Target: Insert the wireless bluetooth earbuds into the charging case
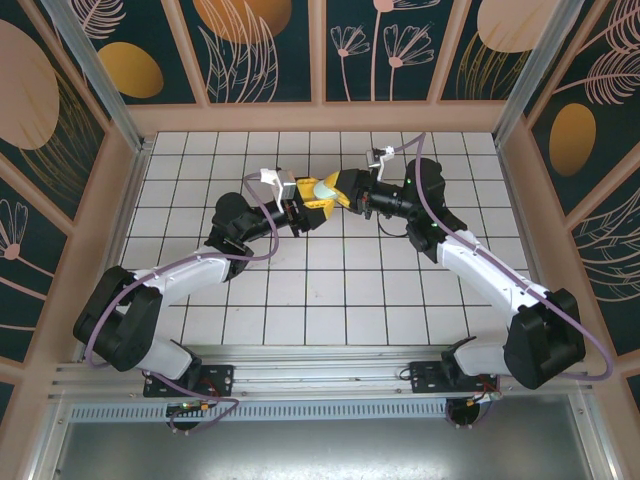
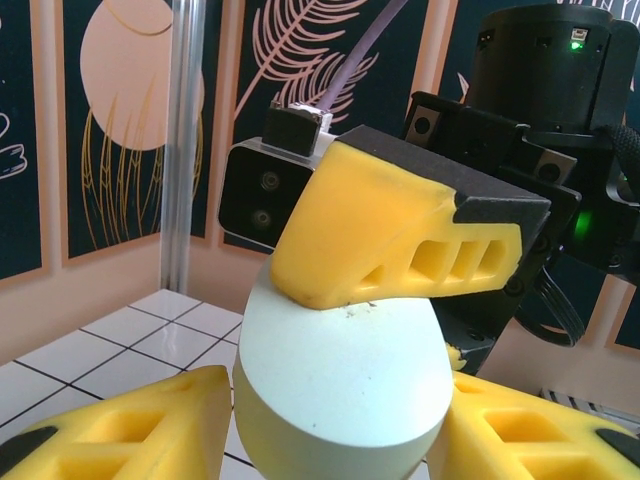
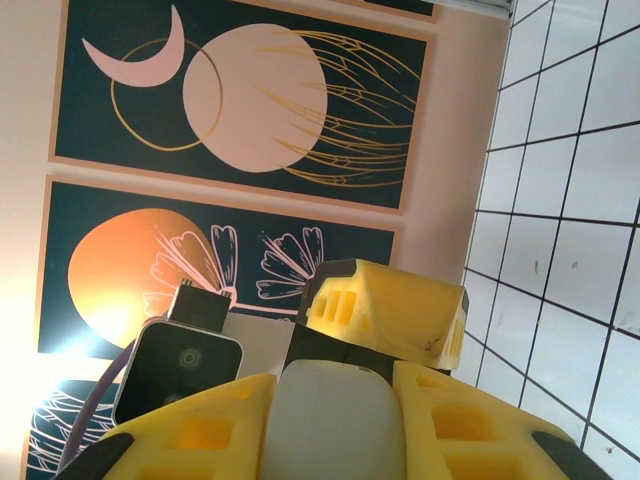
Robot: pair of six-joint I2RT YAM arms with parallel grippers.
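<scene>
- While both arms meet high over the far middle of the worktop (image 1: 340, 290), the right one holds the charging case (image 1: 325, 187), up in the air.
- From the left wrist view, the charging case (image 2: 340, 385) looks like a pale mint egg with a thin line around its middle, where its two halves meet.
- That line looks closed, so I think the lid is not open yet.
- The left gripper (image 1: 308, 203) has its yellow fingers open around the lower part of the case, one on each side.
- The right gripper (image 1: 345, 186) pinches the case. The right wrist view has the case (image 3: 325, 420) sitting snug between the two yellow fingers (image 3: 200, 435).
- One right finger (image 2: 400, 235) lies across the top of the egg and touches it.
- Where the little earbuds are, I cannot tell. They may be hidden inside the case or lying somewhere out of sight.
- My guess is that the task is at an early or middle step. The case is picked up and held firm.
- What is left, I think, is to open the lid, put each bud in its little seat and close the lid.
- The case is smooth and round, so it could slip if the right grip goes loose.
</scene>
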